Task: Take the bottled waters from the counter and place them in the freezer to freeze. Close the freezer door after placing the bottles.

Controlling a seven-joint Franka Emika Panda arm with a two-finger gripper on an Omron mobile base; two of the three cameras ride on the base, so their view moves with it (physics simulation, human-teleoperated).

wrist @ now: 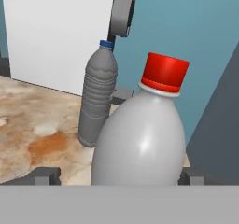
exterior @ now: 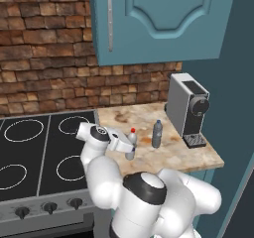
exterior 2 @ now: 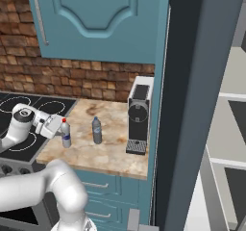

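Left base view: gripper reaching low over the counter from the stove side, hand level with the red-capped bottle. Bottle upright near the counter's front edge, long axis vertical, cap up. Grey-blue bottle just beside it toward the coffee machine, also upright, dark blue cap on top, apart from the first bottle. Teal cupboard overhead, brick wall behind.

Right base view, from the other side: same two bottles standing, red-capped bottle right at the gripper, grey-blue bottle between it and the coffee machine. Added here: teal drawer fronts under the counter, freezer door swung open as a tall dark slab edge-on, and the freezer interior at far right with pale shelves; contents of those shelves not made out.

Hand view: red-capped bottle very close, set between the two fingertips, red cap at upper right, label not seen. Jaws spread on either side of the body; contact with the plastic not possible to judge. Grey-blue bottle standing farther back on the marbled stone, coffee machine white side behind it.
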